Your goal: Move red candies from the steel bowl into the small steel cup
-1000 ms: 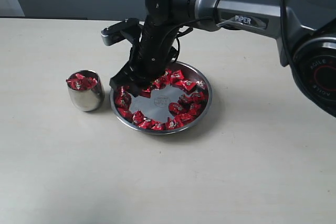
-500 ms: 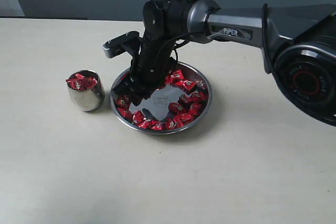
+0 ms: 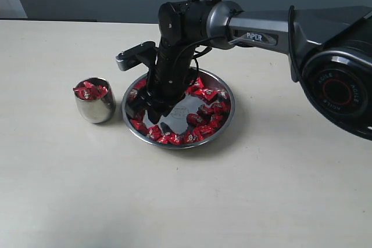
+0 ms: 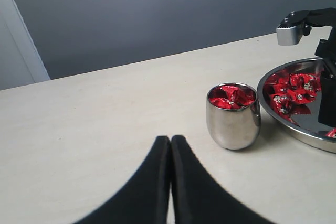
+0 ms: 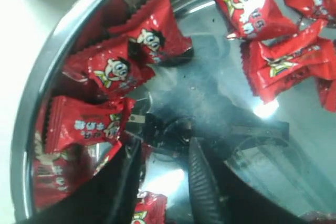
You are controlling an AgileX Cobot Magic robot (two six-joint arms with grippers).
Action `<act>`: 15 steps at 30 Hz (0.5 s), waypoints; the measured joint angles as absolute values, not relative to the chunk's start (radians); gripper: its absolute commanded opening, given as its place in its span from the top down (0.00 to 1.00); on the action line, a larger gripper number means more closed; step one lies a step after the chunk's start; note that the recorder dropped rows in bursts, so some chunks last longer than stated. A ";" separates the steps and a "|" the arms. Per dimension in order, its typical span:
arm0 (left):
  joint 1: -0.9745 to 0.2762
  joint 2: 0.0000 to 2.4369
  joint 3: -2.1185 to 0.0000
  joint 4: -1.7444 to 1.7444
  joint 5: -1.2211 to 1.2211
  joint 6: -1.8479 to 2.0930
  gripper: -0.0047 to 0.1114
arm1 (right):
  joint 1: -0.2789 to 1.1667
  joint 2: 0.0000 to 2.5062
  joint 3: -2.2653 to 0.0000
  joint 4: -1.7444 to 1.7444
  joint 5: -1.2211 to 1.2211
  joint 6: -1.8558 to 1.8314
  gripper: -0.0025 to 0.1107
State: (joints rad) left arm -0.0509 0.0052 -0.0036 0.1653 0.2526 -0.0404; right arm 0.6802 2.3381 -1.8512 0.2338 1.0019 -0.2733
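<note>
Right tool (image 3: pixel 152 112) stands down inside the steel bowl (image 3: pixel 185 147), its jaws partly apart, with a red candy showing in the gap between them in the right wrist view. The bowl sits about mid-bench, rather nearer the far edge, and the red candies (image 3: pixel 204 93) lie in a ring along its wall. The small steel cup (image 3: pixel 96 108) stands just beside the bowl on the side toward the bench's (image 3: pixel 87 196) left edge, already heaped to its lip with candies. Left tool (image 4: pixel 170 146) has its fingers pressed together and is held well above the bench, apart from the cup and holding nothing. The likeliest slip is a close on empty metal: only one candy shows between the fingers, the others beside them, so a shut here would probably catch only a pinched wrapper end, or nothing. A grip on a glossy wrapper corner could let go on the way across. Sideways shifting to line up could push candies over the low rim, or shove the bowl along the bench into the cup and knock it over. Even a clean carry faces a full cup: a candy dropped on that heap may roll off onto the bench, and a low approach could clip the lip.
</note>
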 measured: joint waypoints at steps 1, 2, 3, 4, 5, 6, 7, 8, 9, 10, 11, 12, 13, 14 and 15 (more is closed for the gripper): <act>-0.051 0.005 -0.004 0.165 0.253 -0.040 0.96 | 0.680 2.338 -1.851 0.234 1.002 -0.276 0.70; -0.051 0.005 -0.004 0.165 0.253 -0.040 0.96 | 0.680 2.338 -1.851 0.234 1.004 -0.276 0.70; -0.051 0.005 -0.004 0.165 0.253 -0.040 0.96 | 0.680 2.338 -1.851 0.236 1.006 -0.276 0.68; -0.051 0.005 -0.004 0.165 0.253 -0.040 0.96 | 0.680 2.338 -1.851 0.236 1.007 -0.281 0.66; -0.051 0.005 -0.004 0.165 0.253 -0.040 0.96 | 0.680 2.338 -1.851 0.236 1.010 -0.284 0.61; -0.051 0.005 -0.004 0.165 0.253 -0.040 0.96 | 0.680 2.338 -1.851 0.236 1.010 -0.288 0.56; -0.051 0.005 -0.004 0.165 0.253 -0.040 0.96 | 0.680 2.338 -1.851 0.236 1.012 -0.290 0.52; -0.051 0.005 -0.004 0.165 0.253 -0.040 0.96 | 0.680 2.338 -1.851 0.236 1.012 -0.292 0.49; -0.051 0.005 -0.004 0.165 0.253 -0.040 0.96 | 0.680 2.338 -1.851 0.236 1.013 -0.292 0.48; -0.051 0.005 -0.004 0.165 0.253 -0.040 0.96 | 0.680 2.338 -1.851 0.236 1.013 -0.294 0.48; -0.051 0.005 -0.004 0.165 0.253 -0.040 0.96 | 0.680 2.338 -1.851 0.236 1.016 -0.294 0.48; -0.051 0.005 -0.004 0.165 0.253 -0.040 0.96 | 0.680 2.338 -1.851 0.236 1.016 -0.295 0.48; -0.051 0.005 -0.004 0.165 0.253 -0.040 0.96 | 0.680 2.338 -1.851 0.236 1.020 -0.295 0.48; -0.051 0.005 -0.004 0.165 0.253 -0.040 0.96 | 0.680 2.338 -1.851 0.236 1.020 -0.295 0.48; -0.051 0.005 -0.004 0.165 0.253 -0.040 0.96 | 0.680 2.338 -1.851 0.236 1.024 -0.295 0.48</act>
State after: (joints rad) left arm -0.0509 0.0052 -0.0036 0.1653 0.2526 -0.0404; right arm 0.6802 2.3381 -1.8512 0.2359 1.0241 -0.2954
